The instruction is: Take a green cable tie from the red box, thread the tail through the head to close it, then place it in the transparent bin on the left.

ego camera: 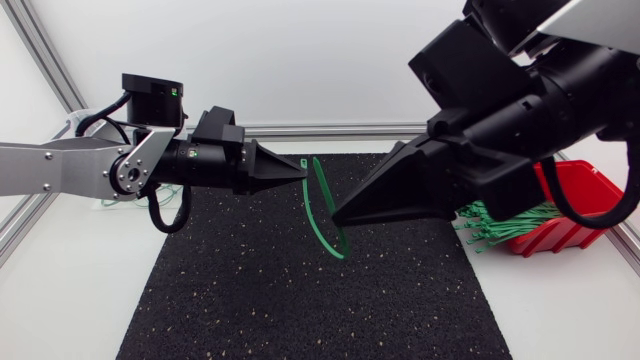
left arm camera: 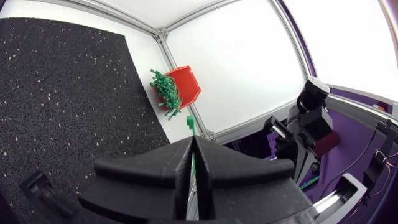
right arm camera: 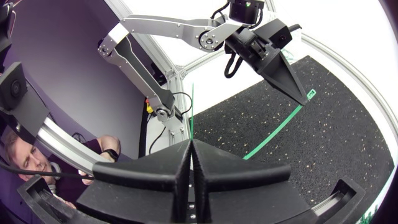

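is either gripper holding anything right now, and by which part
Both hold one green cable tie: left gripper just behind its head, right gripper near its tail.

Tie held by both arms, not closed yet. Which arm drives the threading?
Right, likely. The right jaws are shut on the tail side of the cable tie, thin tail tip poking out ahead, free to aim. The left jaws pinch the head, so left is better holding steady.

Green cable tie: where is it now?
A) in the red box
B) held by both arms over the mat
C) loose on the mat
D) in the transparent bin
B: the left gripper and right gripper are both shut on the green cable tie, above the black mat.
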Controlling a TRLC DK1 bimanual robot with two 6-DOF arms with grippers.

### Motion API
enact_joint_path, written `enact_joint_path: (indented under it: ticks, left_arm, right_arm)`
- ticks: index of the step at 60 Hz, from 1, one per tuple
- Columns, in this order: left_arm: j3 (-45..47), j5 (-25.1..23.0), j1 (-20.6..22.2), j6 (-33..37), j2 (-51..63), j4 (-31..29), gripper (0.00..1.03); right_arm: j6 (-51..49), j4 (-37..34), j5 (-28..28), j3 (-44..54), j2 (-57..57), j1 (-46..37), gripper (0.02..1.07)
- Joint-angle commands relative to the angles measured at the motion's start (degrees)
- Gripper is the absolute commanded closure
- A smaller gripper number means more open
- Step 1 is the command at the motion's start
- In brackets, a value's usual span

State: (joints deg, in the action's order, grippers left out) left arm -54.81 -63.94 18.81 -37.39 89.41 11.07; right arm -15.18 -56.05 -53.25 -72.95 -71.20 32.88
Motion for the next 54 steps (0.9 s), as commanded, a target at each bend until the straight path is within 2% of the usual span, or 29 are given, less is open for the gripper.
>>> enact_joint_path:
  ticks: [1,7,11,20,31,36,42,49,54]
  left_arm:
    - [1.46,0.22,0.53,0.74,-1.43,0.79,1.00]
    - [2.07,0.49,1.23,0.74,-2.31,0.88,1.00]
    - [2.60,1.01,1.58,0.74,-3.01,1.32,1.00]
    - [4.36,1.72,1.85,0.74,-3.80,2.99,1.00]
    - [5.76,2.77,1.85,0.74,-4.68,5.37,1.00]
    - [6.20,3.21,2.20,0.74,-5.12,6.16,1.00]
    - [6.55,3.56,2.81,0.74,-5.12,6.60,1.00]
    - [6.99,4.18,3.25,0.74,-5.29,7.12,1.00]
    - [6.99,4.26,3.25,0.74,-5.56,7.12,1.00]
  right_arm:
    - [0.94,-4.42,-2.56,-2.46,-1.75,-0.01,1.01]
    - [-8.81,-16.98,-5.90,-6.86,-6.58,-0.72,1.02]
    - [-5.65,-14.70,-7.48,-6.33,-5.62,-3.62,1.02]
    - [4.98,-3.01,-6.69,-4.04,-1.84,-1.68,1.02]
    - [4.81,-2.57,-6.42,-3.43,-3.42,-0.01,1.01]
    - [7.80,-3.98,-7.04,-4.22,-5.09,-0.45,1.01]
    - [6.74,-7.23,-6.60,-5.19,-6.76,-0.89,1.01]
    - [0.50,-16.55,-8.53,-8.18,-10.98,-0.98,1.01]
    - [0.85,-19.80,-8.80,-8.97,-12.38,-0.72,1.01]
